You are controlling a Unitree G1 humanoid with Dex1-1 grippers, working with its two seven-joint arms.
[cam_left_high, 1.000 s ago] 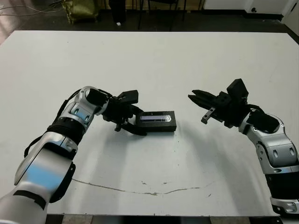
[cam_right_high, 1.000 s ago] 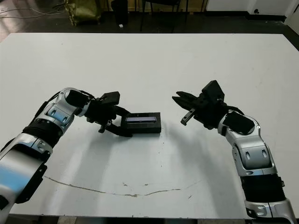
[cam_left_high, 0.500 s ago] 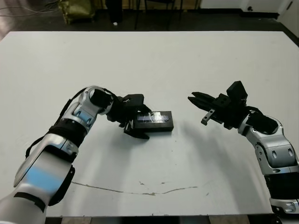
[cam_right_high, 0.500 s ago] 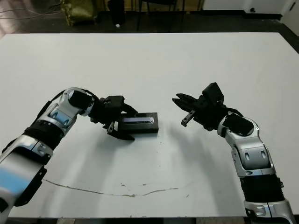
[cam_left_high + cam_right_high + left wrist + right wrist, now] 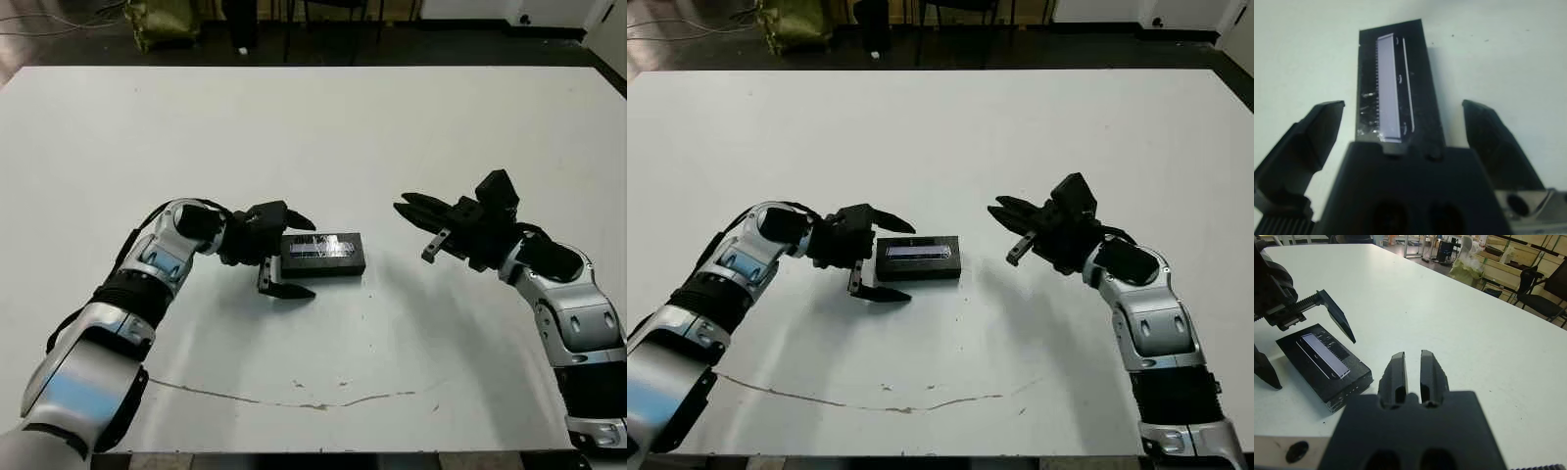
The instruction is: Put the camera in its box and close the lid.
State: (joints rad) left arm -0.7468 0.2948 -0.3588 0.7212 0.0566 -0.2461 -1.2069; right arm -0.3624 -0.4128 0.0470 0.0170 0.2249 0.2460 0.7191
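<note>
The box (image 5: 331,267) lies mid-table with the lid (image 5: 323,246) flat on top, its pale strip (image 5: 1389,88) facing up. The camera is hidden. My left gripper (image 5: 313,259) is open at the box's left end. One finger (image 5: 297,220) is on the far side of the box and the other (image 5: 287,291) on the near side, both apart from it in the left wrist view. My right gripper (image 5: 401,206) is shut on nothing. It hovers to the right of the box with a gap between them, and its fingers (image 5: 1398,369) point toward the box.
A thin dark crack line (image 5: 294,401) runs across the table near its front edge. Beyond the far edge stand chair legs and a yellow-green bag (image 5: 162,20). The right wrist view shows shelving and chairs (image 5: 1528,279) past the table.
My left gripper has turned and drawn back a little, so its fingers now spread to either side of the box's end. The right arm has not moved.
</note>
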